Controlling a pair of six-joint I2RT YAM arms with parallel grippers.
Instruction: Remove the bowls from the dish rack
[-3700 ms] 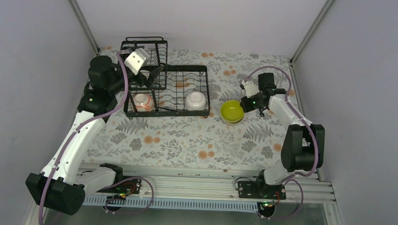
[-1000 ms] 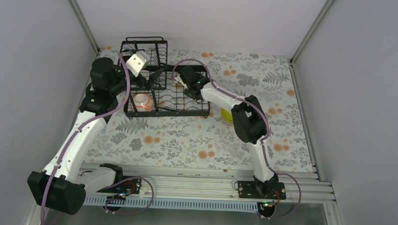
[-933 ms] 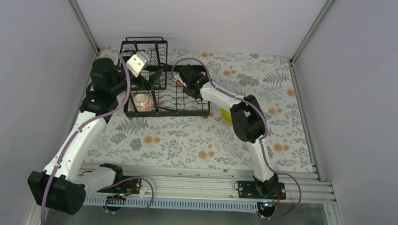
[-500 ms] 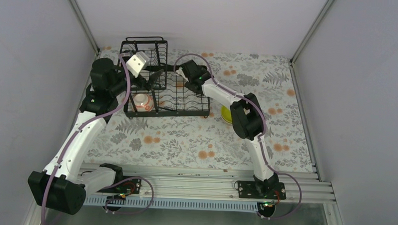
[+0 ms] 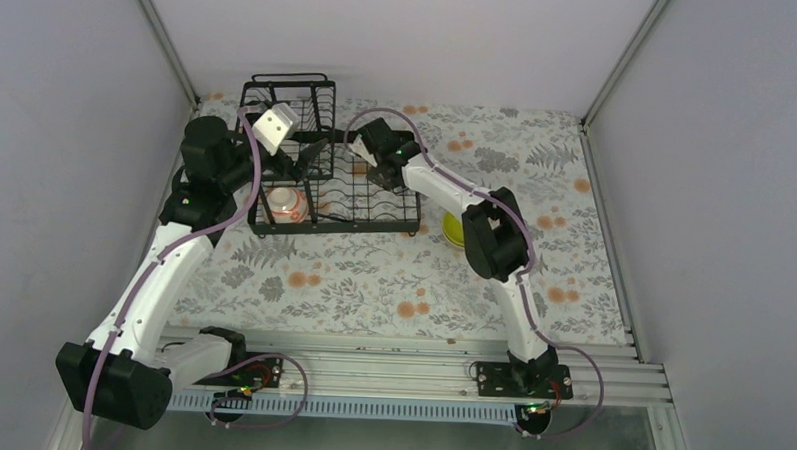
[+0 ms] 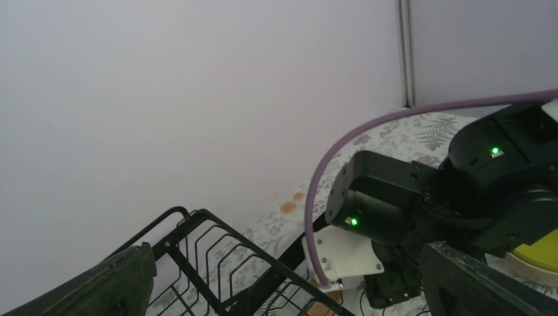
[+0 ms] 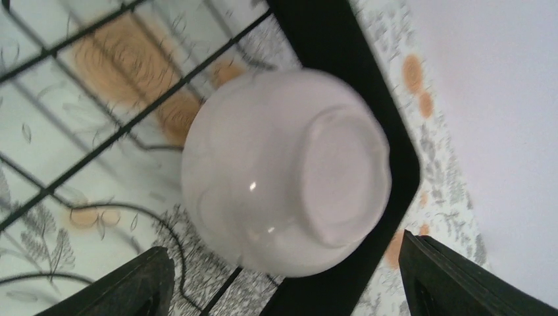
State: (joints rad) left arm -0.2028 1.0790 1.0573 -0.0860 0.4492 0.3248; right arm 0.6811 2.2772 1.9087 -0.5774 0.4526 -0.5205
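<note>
Right jaws wide; bowl (image 7: 289, 171) beside rack rim (image 7: 329, 46)

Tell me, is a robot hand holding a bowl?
No, nothing is held. The right gripper hangs open over the upside-down white bowl in the rack, not touching it. The left gripper is open and empty.

Top camera high behind the arm bases (image 5: 220, 351), looking down on the table (image 5: 372, 284), left wrist camera high above the dish rack (image 5: 334, 228), facing the table's far right corner, right wrist camera close over the white bowl (image 7: 283, 171), rack shared by all three.
</note>
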